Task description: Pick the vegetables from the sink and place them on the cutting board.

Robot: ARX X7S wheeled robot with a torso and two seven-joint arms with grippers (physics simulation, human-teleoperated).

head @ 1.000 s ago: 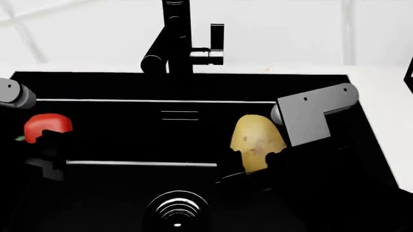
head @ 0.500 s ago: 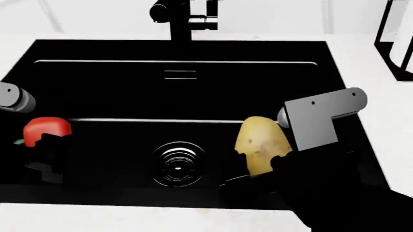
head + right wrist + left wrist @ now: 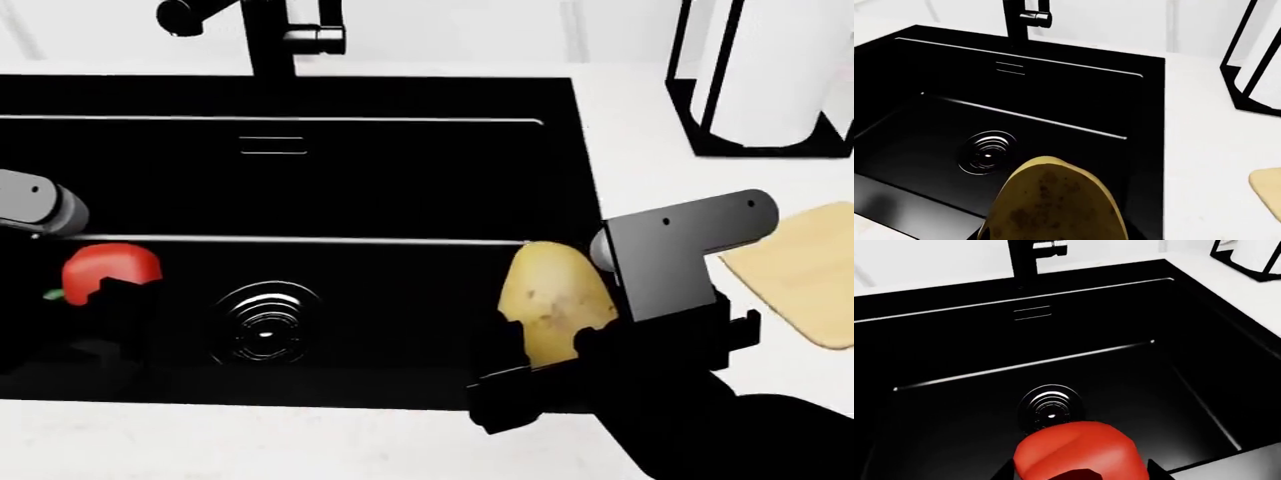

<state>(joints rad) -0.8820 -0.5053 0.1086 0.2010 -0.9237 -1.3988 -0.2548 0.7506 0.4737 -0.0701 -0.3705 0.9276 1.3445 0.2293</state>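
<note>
My left gripper [image 3: 96, 300] is shut on the red bell pepper [image 3: 110, 268], held above the left side of the black sink [image 3: 400, 95]. The pepper fills the near part of the left wrist view [image 3: 1077, 450] in front of the round drain [image 3: 1051, 407]. My right gripper [image 3: 554, 345] is shut on the tan speckled potato [image 3: 554, 300], held above the sink's right front corner. The potato also fills the near part of the right wrist view [image 3: 1054, 202]. The light wooden cutting board [image 3: 807, 270] lies on the white counter at the right edge, also in the right wrist view [image 3: 1267, 190].
A black faucet [image 3: 260, 30] stands behind the sink. A black-framed white paper towel roll [image 3: 767, 75] stands at the back right, behind the board. White counter [image 3: 267, 440] runs along the sink's front and right.
The head view has swung right, bringing the paper towel roll and cutting board into view. Both grippers still hold their vegetables, and the potato is nearer the sink's right edge.
</note>
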